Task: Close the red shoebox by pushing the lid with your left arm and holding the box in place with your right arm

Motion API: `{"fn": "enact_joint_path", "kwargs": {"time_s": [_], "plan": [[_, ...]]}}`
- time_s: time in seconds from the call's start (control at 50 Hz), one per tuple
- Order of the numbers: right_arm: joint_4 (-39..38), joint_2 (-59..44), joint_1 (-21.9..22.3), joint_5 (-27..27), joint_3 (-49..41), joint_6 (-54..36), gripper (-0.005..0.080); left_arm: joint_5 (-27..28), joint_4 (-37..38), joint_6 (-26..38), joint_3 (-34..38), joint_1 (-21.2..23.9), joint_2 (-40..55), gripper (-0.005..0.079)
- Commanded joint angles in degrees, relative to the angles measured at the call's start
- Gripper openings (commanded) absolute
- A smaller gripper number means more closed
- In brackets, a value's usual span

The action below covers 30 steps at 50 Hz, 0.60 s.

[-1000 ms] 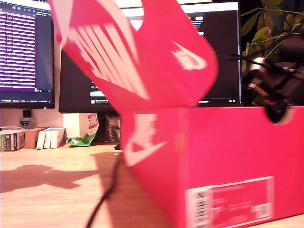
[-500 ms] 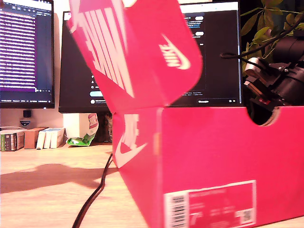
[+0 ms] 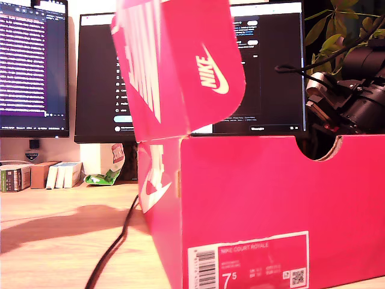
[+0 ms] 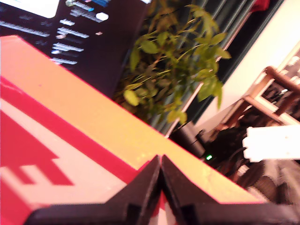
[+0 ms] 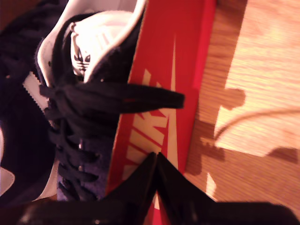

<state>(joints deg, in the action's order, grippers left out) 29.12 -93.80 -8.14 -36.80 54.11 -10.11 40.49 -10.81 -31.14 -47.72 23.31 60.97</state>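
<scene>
The red shoebox (image 3: pixel 258 198) stands close to the exterior camera, its label facing it. Its lid (image 3: pixel 180 66) is raised, rising from the box's end toward the exterior view's left. A black arm (image 3: pixel 346 102) sits behind the notch in the box's rim at the exterior view's right; I cannot tell which arm it is. My first gripper (image 4: pixel 161 158) is shut, its tips against the lid's lettered red and white face (image 4: pixel 56 140). My second gripper (image 5: pixel 156 154) is shut above a red lettered panel (image 5: pixel 164 93), beside a dark laced shoe (image 5: pixel 79 117) in the box.
Two monitors (image 3: pixel 33 66) (image 3: pixel 271 72) stand at the back of the wooden table (image 3: pixel 54 241). A plant (image 3: pixel 337 30) is at the exterior view's right. A black cable (image 3: pixel 114 247) runs beside the box. Small boxes (image 3: pixel 36 174) and a green wrapper (image 3: pixel 102 177) lie under the monitors.
The box has slid and turned toward the exterior view's left. The lid's top has swung toward that view's right. The black arm barely moved.
</scene>
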Motion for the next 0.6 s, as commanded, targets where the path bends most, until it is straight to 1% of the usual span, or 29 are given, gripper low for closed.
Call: {"fn": "enact_joint_path", "kwargs": {"time_s": [0.0,0.1,0.16,0.18,0.24,0.28,0.38,0.44,0.48,0.58], "plan": [[-0.1,-1.4,-2.3,-1.8,-1.5,0.2,-0.0012,0.5,0.6,-1.1,3.7,1.8,2.9,-0.0019],[-0.2,-1.4,-2.3,-1.8,-1.5,0.2,-0.0012,0.1,-2.9,-1.9,3.7,3.4,4.1,-0.0019],[-0.2,-1.4,-2.2,-1.5,-1.5,-0.6,-0.0012,-1.1,-5.0,-1.9,3.7,4.6,5.0,-0.0019],[-0.2,-1.4,-2.0,-0.9,-1.5,-0.7,-0.0012,-2.0,-6.0,-1.9,3.7,5.0,5.4,-0.0019],[-0.2,-1.4,-1.2,-0.1,-1.5,-0.8,-0.0012,-2.4,-8.3,-1.8,3.7,6.0,6.1,-0.0019],[-0.2,-1.4,-0.3,3.0,-1.5,-0.9,-0.0012,-2.7,-9.3,-1.4,3.6,6.3,6.2,-0.0019],[-0.2,-1.4,2.4,7.2,-1.5,-1.7,-0.0012,-2.6,-9.8,-1.4,3.3,6.2,6.0,-0.0019],[-0.6,-1.4,4.4,8.5,-1.5,-1.9,-0.0012,-1.6,-9.4,-1.4,3.3,5.9,5.4,-0.0019],[-0.8,-1.4,5.8,10.7,-1.3,-1.8,-0.0012,-0.9,-8.7,-1.4,3.3,5.6,5.1,-0.0019],[-0.4,-1.3,8.7,11.5,0.0,-1.4,-0.0012,-0.3,-7.4,-1.4,3.3,5.0,4.5,-0.0019]]}}
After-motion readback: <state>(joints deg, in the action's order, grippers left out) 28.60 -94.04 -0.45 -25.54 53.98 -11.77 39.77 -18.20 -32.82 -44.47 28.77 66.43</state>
